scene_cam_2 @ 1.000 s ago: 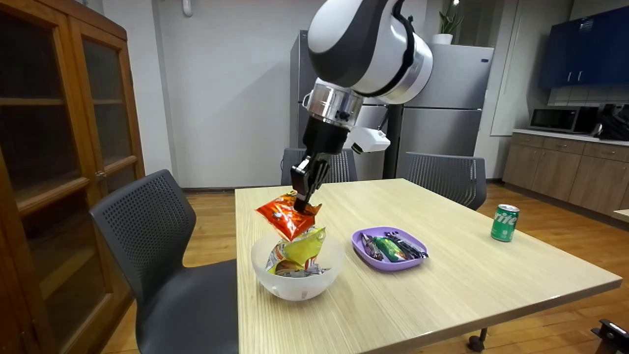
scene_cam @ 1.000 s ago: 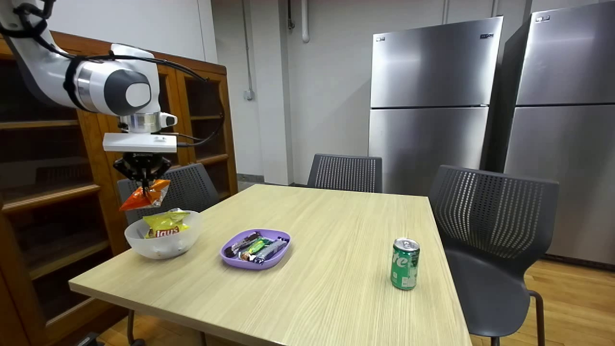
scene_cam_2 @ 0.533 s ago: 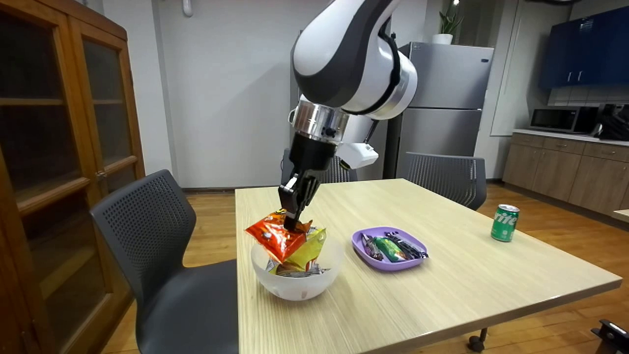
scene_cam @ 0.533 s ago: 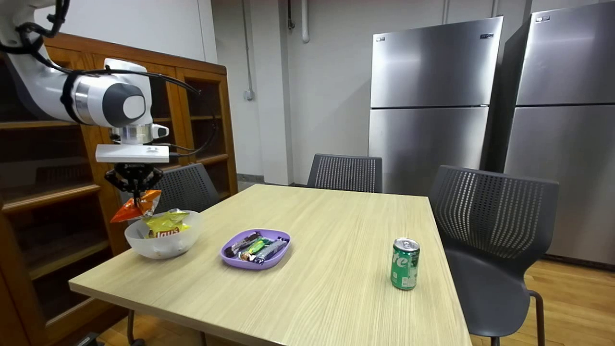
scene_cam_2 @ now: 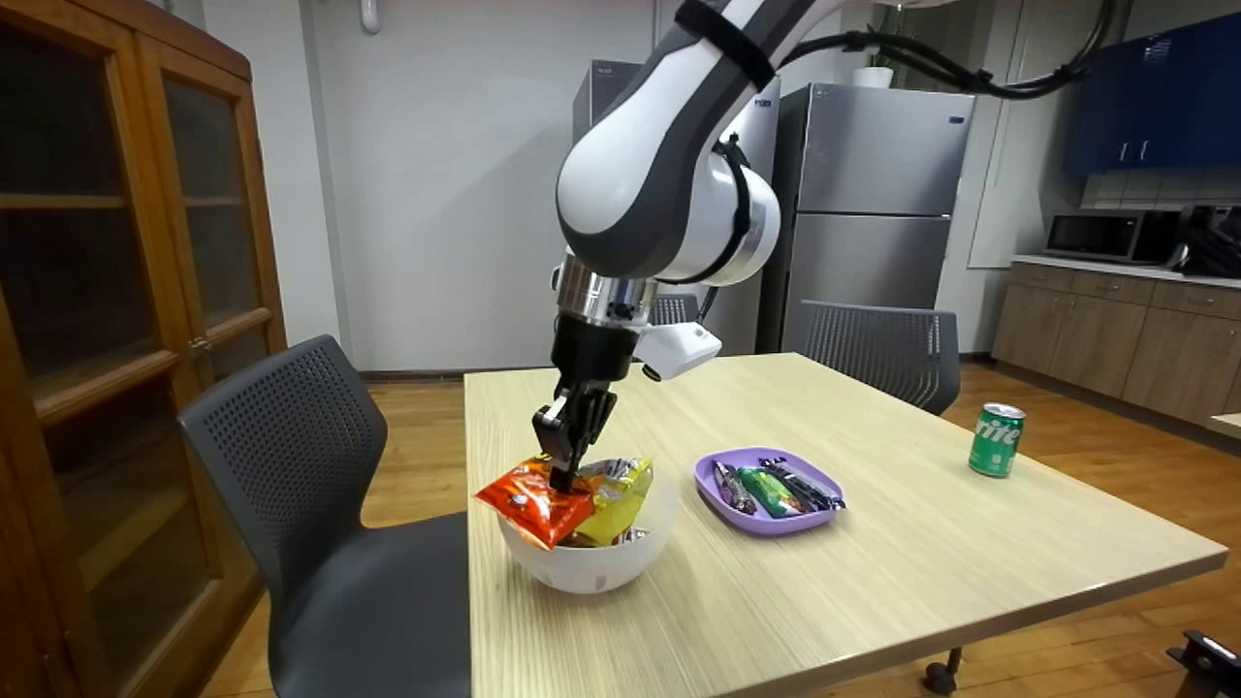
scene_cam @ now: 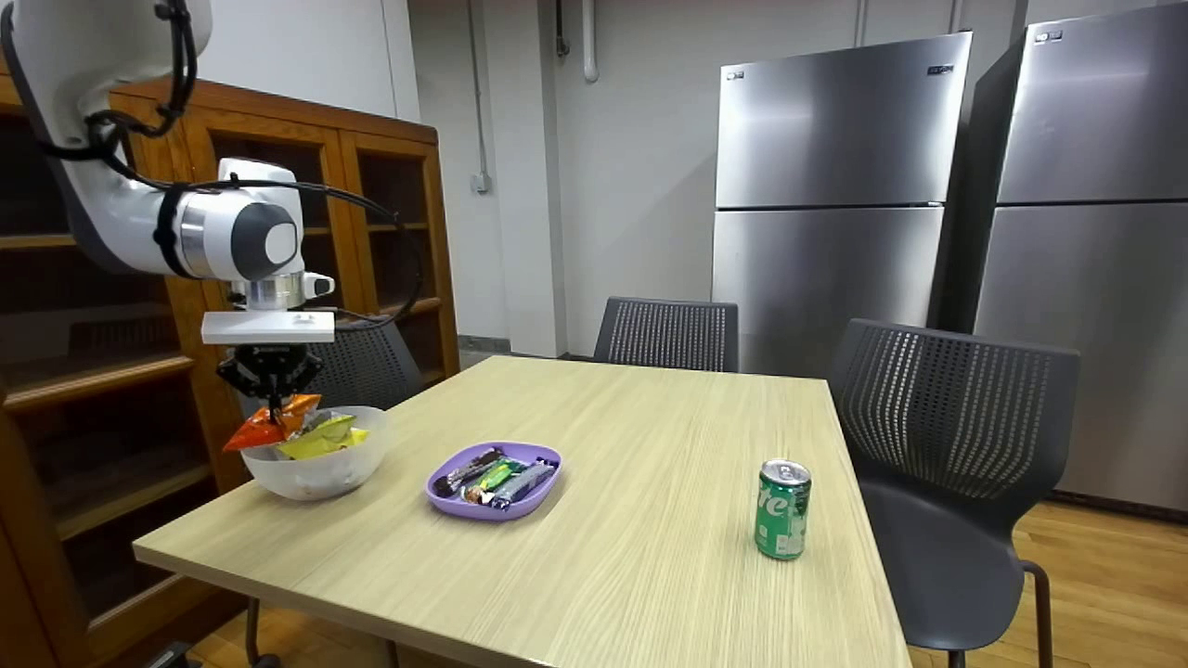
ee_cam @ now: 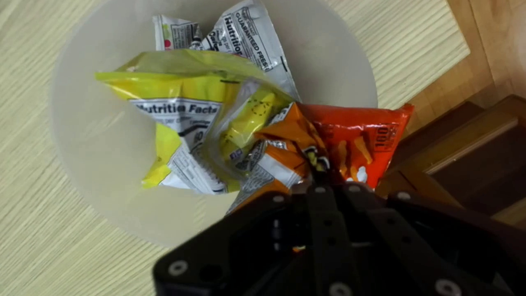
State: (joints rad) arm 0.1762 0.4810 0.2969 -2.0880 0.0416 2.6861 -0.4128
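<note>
Claw [scene_cam_2: 562,479] over bowl [scene_cam_2: 601,570], yellow bag [scene_cam_2: 622,504] beside red packet [scene_cam_2: 531,508]

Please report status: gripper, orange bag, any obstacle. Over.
Gripper shut on orange bag. Held partly over, partly outside bowl. Yellow bag inside bowl, alongside, possibly obstructing.

Fingers [scene_cam_2: 562,473] pinch red bag [scene_cam_2: 531,501] partly over bowl [scene_cam_2: 593,574]; purple tray [scene_cam_2: 761,526] nearby.
</note>
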